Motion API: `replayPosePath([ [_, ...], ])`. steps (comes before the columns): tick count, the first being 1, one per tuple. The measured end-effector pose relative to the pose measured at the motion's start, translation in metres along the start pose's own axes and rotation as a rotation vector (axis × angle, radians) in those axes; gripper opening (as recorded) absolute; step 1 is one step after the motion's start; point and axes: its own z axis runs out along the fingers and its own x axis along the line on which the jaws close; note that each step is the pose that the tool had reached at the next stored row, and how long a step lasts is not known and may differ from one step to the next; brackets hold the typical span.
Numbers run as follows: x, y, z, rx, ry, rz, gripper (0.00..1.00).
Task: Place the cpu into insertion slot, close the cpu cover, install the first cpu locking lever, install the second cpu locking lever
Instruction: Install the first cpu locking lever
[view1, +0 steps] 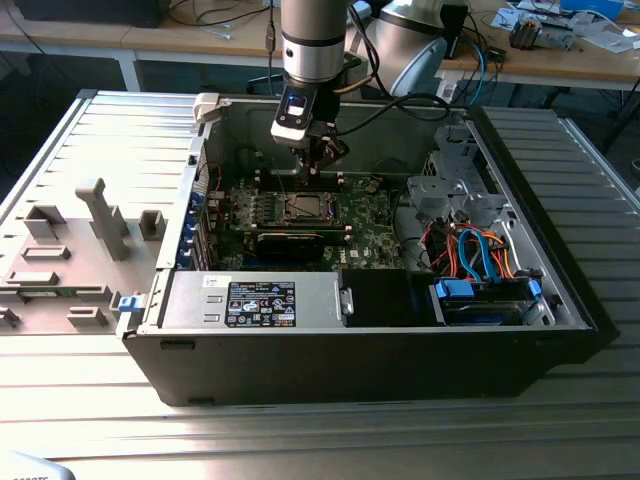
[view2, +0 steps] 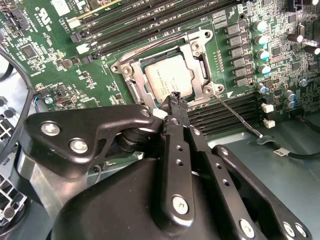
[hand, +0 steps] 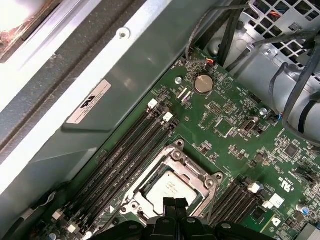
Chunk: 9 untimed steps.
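The cpu (view2: 167, 77) lies flat in the insertion slot (view1: 305, 207) on the green board, its silvery top also showing in the first wrist view (hand: 171, 187). The cpu cover (view2: 197, 55), a silver frame, lies down around the chip (hand: 200, 175). One thin locking lever (view2: 240, 117) sticks out from the socket's corner across the black memory slots. A second lever (view2: 160, 42) runs along the socket's far edge. My gripper (view2: 175, 97) hangs just above the socket's edge, fingers shut with nothing between them; it also shows in the other views (hand: 175, 202) (view1: 320, 160).
The open computer case (view1: 560, 300) surrounds the board, with its metal wall (hand: 100, 65) close behind the socket. Black memory slots (hand: 125, 160) flank the socket on both sides. A drive cage with orange and blue cables (view1: 480, 250) stands at the exterior view's right, a labelled power supply (view1: 260, 300) in front.
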Motion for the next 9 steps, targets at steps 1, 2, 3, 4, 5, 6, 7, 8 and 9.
replayPosePath([
  [1, 0.0, 0.0, 0.0, -0.0001, 0.0001, -0.002, 0.11],
  [2, 0.0, 0.0, 0.0, -0.0002, 0.0001, -0.006, 0.11],
  [3, 0.0, 0.0, 0.0, -0.0003, 0.0002, -0.009, 0.11],
  [4, 0.0, 0.0, 0.0, -0.0005, 0.0003, -0.013, 0.11],
  [5, 0.0, 0.0, 0.0, -0.0006, 0.0004, -0.018, 0.11],
  [6, 0.0, 0.0, 0.0, -0.0008, 0.0005, -0.023, 0.11],
  [7, 0.0, 0.0, 0.0, -0.001, 0.0005, -0.025, 0.11],
  [8, 0.0, 0.0, 0.0, -0.001, 0.0006, -0.028, 0.11],
  [9, 0.0, 0.0, 0.0, -0.0011, 0.0006, -0.031, 0.11],
])
